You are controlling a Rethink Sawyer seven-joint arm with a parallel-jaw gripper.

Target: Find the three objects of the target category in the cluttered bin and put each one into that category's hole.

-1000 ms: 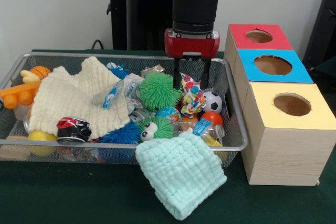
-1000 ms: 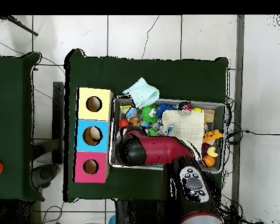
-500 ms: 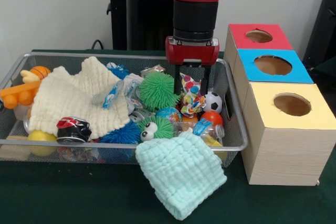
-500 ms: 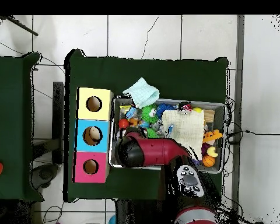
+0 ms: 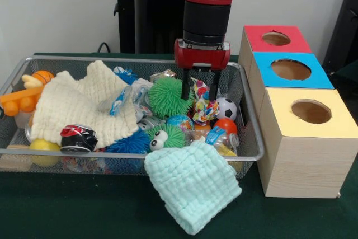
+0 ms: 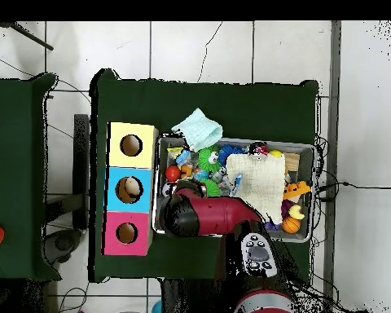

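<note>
Gripper (image 5: 198, 87) fingers are seen spread apart, lowered into the wire bin (image 5: 253, 121) on either side of the multicoloured crinkled toy (image 5: 205, 103), with nothing gripped between them. Compared with the frame 0.5 s earlier, the gripper is shifted slightly toward the green spiky ball (image 5: 169, 95), one finger now just beside that ball; the bin's contents are unchanged.

In the bin are seen a cream cloth (image 5: 78, 104), a crushed can (image 5: 78, 137), a blue spiky ball (image 5: 131, 143), a green googly-eyed toy (image 5: 165, 136), a small soccer ball (image 5: 226, 108), an orange ball (image 5: 226, 125) and a plastic bottle (image 5: 215, 138). A mint cloth (image 5: 192, 183) is draped over the bin's near rim onto the table. Beside the bin 3 boxes are lined up, each with 1 round hole: red (image 5: 275, 38), blue (image 5: 291, 69) and yellow (image 5: 311, 111).

Which category is the target cannot be told. In the overhead view the gripper is hidden beneath the red arm (image 6: 215, 216), which also covers part of the bin. Items under the cream cloth are concealed, and the object at the bin's edge farthest from the boxes is cut off.
</note>
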